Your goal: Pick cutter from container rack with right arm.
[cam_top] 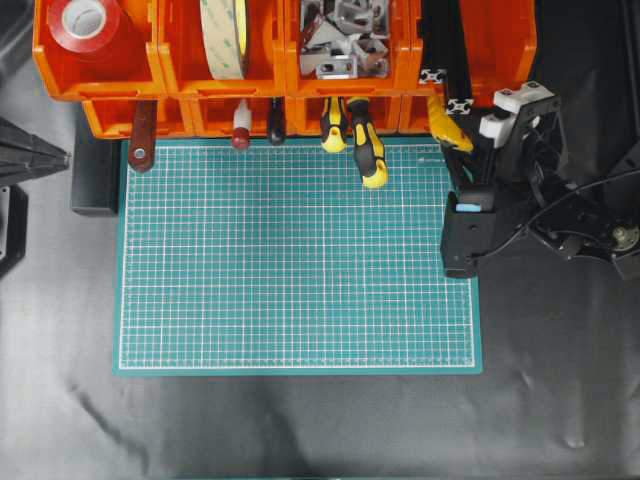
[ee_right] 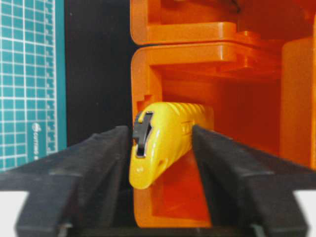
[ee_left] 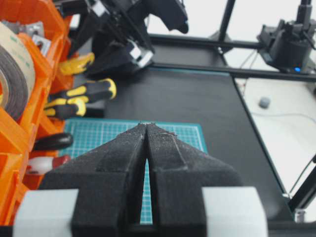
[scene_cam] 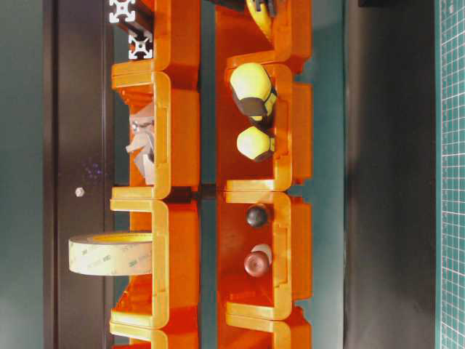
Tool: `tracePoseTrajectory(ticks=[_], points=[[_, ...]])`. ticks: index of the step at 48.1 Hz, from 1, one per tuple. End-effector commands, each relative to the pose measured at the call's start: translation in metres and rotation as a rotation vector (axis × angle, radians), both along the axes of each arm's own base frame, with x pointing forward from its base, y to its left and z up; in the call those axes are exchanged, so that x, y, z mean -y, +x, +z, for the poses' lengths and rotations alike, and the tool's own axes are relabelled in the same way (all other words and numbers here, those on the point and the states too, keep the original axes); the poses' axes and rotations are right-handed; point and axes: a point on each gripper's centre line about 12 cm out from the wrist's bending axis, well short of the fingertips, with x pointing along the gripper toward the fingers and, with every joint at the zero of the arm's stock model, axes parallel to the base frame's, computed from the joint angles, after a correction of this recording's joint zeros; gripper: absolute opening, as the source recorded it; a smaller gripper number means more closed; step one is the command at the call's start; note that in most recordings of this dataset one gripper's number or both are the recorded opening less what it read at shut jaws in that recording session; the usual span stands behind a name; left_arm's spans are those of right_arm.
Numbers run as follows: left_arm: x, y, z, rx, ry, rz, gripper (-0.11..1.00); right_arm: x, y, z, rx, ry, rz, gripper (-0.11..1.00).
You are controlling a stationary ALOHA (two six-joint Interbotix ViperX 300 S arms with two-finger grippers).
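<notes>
I'm seeing a black tabletop (cam_top: 300,430) lying under a green cutting mat (cam_top: 300,260), black frame rails (ee_left: 237,71) running at twelve o'clock, white floor (ee_left: 281,123) showing beyond.

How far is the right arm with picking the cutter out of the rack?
Done: the right gripper has reached the lower bin of the container rack, and its fingers stand on both sides of the cutter. In hand: closing on it; whether the pads already touch it is not clear. Left: gripping firmly and pulling the cutter, still partly inside the bin, out. The left gripper is shut and empty.
</notes>
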Motion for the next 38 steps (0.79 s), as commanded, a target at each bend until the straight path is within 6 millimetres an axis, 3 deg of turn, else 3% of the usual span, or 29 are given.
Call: tracePoseTrajectory(ticks=[1,4,24,38], points=[[0.000,0.001,0.004,0.011,0.005,-0.001,0.00,-0.001,0.003,0.004,0.042,0.030,-0.013,0.39],[0.000,0.001,0.004,0.011,0.004,-0.001,0.00,-0.003,0.002,0.004,0.056,0.040,-0.022,0.30],[0.000,0.001,0.004,0.009,0.001,-0.001,0.00,-0.027,-0.004,0.021,0.090,0.000,-0.034,0.30],[0.000,0.001,0.004,0.012,0.001,-0.001,0.00,-0.054,-0.003,0.055,0.165,0.016,0.010,0.28]])
